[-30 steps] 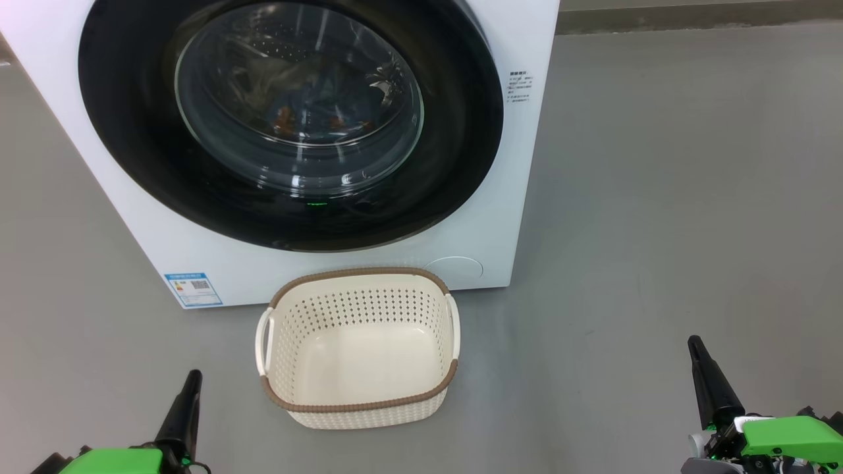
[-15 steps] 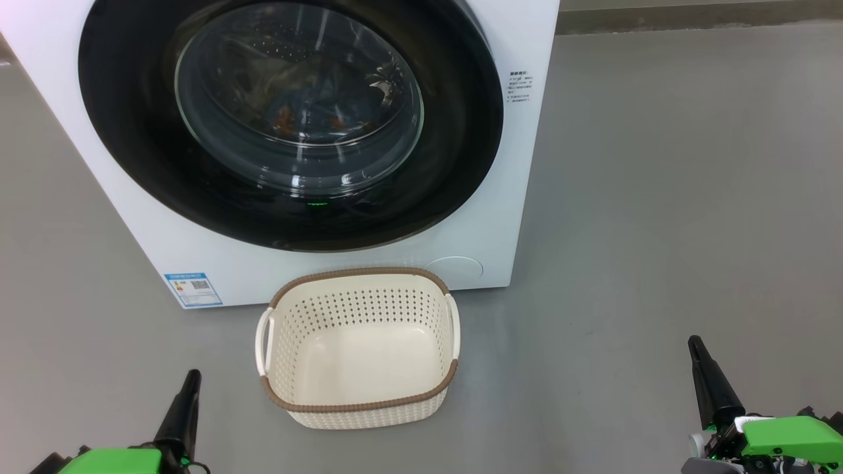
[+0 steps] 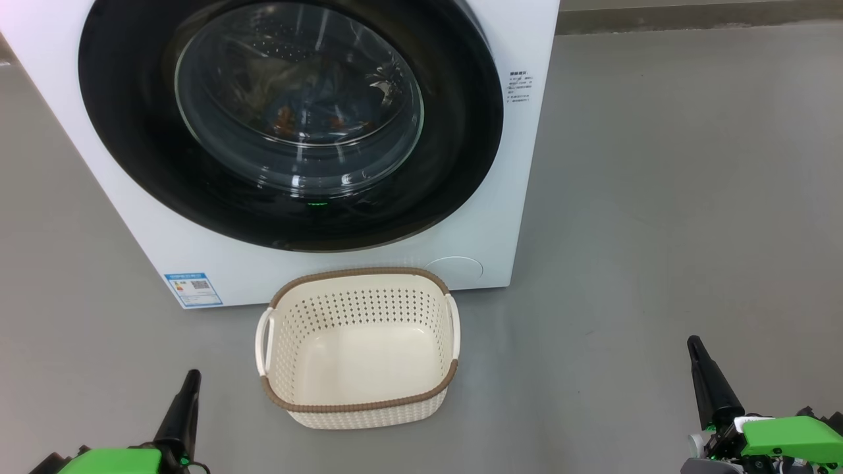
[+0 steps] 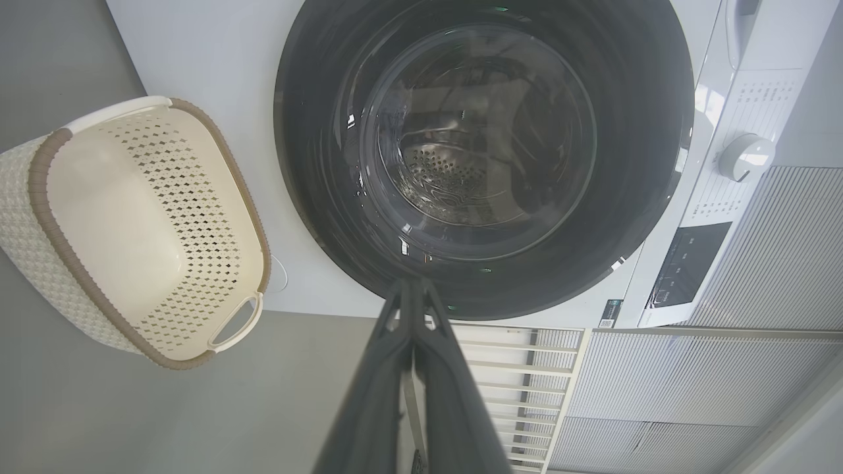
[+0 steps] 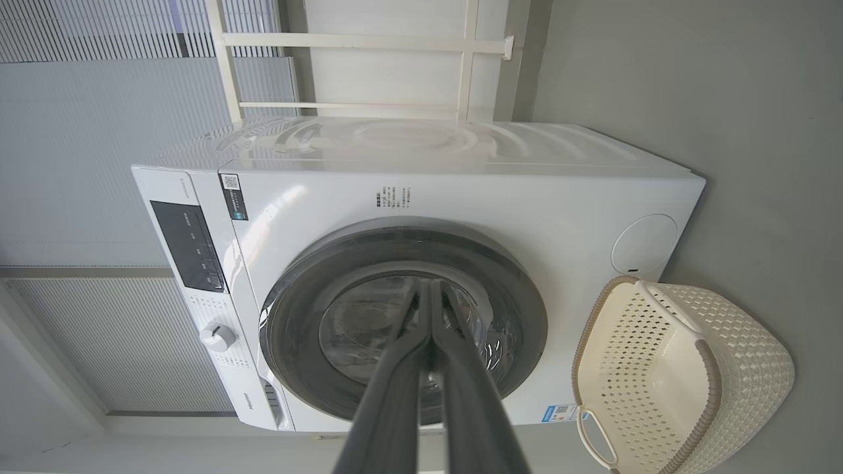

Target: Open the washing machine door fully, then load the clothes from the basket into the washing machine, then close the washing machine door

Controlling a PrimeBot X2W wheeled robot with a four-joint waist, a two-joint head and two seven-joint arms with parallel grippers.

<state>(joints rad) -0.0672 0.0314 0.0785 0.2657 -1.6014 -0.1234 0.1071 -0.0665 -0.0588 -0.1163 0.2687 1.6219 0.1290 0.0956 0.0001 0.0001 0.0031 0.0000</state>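
Black L jaws & R jaws clenched empty, pointing fwd, flanking basket (image 3: 359, 403).

The washing machine (image 3: 520, 197) is finished in white, and its door (image 3: 125, 158) is ringed in glossy black around clear glass. Behind the glass, the clothes (image 3: 290, 122) are seen as dim blue with orange specks. A blue label sticker (image 3: 193, 289) is carried at the machine's lower left corner. The basket (image 3: 359, 415) is coloured cream-white, patterned with rows of small holes and rimmed in woven-look brown. The floor (image 3: 658, 197) is plain grey.
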